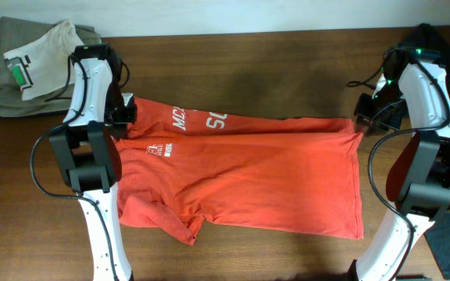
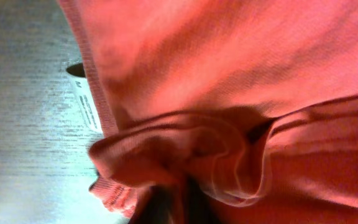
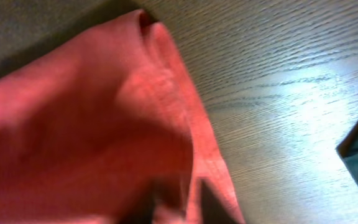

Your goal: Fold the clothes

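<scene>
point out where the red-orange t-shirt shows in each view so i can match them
Overhead: the T-shirt lies spread across the centre of the picture.
Left wrist: the T-shirt fills the right and bottom, a white label at its left edge.
Right wrist: the T-shirt covers the left half, one corner peaking near the top.
Shared landmark: the wood-grain table, bare beside the cloth in all three.

Bunched red-orange T-shirt (image 2: 229, 93) with white label (image 2: 86, 107) lies on table (image 2: 23, 93).

A dark brown wood-grain table (image 1: 287, 86) stands against a pale wall (image 1: 233, 14), light glinting off its surface.
</scene>
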Robot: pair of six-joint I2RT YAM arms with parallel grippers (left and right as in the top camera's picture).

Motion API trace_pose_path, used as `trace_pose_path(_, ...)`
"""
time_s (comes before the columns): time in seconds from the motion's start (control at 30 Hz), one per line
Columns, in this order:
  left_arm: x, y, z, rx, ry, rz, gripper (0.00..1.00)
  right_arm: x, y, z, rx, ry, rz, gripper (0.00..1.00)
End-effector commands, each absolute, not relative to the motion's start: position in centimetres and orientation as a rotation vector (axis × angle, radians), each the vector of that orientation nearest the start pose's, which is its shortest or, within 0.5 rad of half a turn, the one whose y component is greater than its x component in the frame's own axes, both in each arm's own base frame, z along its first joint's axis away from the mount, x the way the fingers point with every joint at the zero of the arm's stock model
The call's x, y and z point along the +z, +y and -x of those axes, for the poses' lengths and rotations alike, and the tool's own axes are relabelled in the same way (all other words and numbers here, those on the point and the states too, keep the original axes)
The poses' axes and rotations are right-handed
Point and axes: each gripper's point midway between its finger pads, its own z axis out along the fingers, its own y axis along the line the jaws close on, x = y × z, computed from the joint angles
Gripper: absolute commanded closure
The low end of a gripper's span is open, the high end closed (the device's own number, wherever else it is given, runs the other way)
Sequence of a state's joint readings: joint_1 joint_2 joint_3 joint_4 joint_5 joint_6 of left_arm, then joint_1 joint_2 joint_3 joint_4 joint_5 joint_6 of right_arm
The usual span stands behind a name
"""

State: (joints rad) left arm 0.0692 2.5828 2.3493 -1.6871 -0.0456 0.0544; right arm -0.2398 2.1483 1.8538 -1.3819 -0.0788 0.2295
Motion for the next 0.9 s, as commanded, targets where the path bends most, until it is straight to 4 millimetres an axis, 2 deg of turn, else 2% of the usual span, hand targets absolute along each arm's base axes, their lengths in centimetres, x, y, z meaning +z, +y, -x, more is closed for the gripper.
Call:
trace_pose_path(0.0,3.6,4.7,-41.0,0.101,3.47,0.04,0.5,8.1,-8.7,-37.9,0.085,3.146,-0.766,0.4)
trace_pose_path(0.03,3.6,4.7,-41.0,0.1,3.47,0.04,0.45,8.0,-8.8,-38.0,0.085,3.143,-0.764,0.32)
trace_pose_path(0.07,3.6,4.7,-41.0,0.1,3.47,0.04,0.34,8.0,-8.8,-38.0,0.084,3.143,-0.764,0.14)
trace_pose_path(0.1,3.6,4.7,-41.1,0.1,3.469,0.04,0.33,8.1,-8.8,-38.0,0.084,3.143,-0.764,0.07)
trace_pose_path(0.2,4.3,4.7,-41.2,0.102,3.453,0.041,0.31,8.3,-8.8,-38.3,0.084,3.132,-0.761,0.06)
trace_pose_path(0.27,5.6,4.7,-41.4,0.105,3.419,0.043,0.31,8.8,-8.9,-38.7,0.087,3.116,-0.757,0.01)
trace_pose_path(0.4,7.9,4.2,-42.2,0.077,3.339,0.041,0.3,9.1,-7.3,-39.3,0.242,3.107,-0.713,0.01)
trace_pose_path(0.47,8.5,2.7,-43.3,-0.003,3.28,0.023,0.3,9.3,-5.8,-39.6,0.351,3.109,-0.633,0.01)
trace_pose_path(0.5,8.5,2.1,-43.6,-0.024,3.271,0.012,0.31,9.3,-5.5,-39.6,0.357,3.112,-0.619,0.01)
trace_pose_path(0.53,8.4,1.3,-43.8,-0.047,3.264,-0.009,0.31,9.3,-5.1,-39.7,0.356,3.119,-0.599,0.04)
trace_pose_path(0.57,8.1,0.6,-44.0,-0.052,3.26,-0.032,0.36,9.0,-4.4,-39.7,0.356,3.129,-0.548,0.15)
trace_pose_path(0.6,7.9,0.0,-44.2,-0.062,3.252,-0.049,0.42,8.8,-3.9,-39.8,0.354,3.131,-0.525,0.2)
trace_pose_path(0.63,7.6,-0.5,-44.4,-0.071,3.243,-0.068,0.49,8.5,-3.4,-40.1,0.348,3.127,-0.498,0.21)
trace_pose_path(0.67,7.3,-1.2,-44.7,-0.071,3.233,-0.094,0.51,8.1,-3.0,-40.4,0.331,3.122,-0.47,0.2)
trace_pose_path(0.73,6.2,-2.6,-45.4,-0.068,3.208,-0.143,0.51,7.3,-2.6,-41.2,0.256,3.103,-0.415,0.16)
trace_pose_path(0.87,4.2,-3.5,-45.1,-0.066,3.218,-0.167,0.51,5.8,-2.6,-42.1,0.184,3.07,-0.374,0.19)
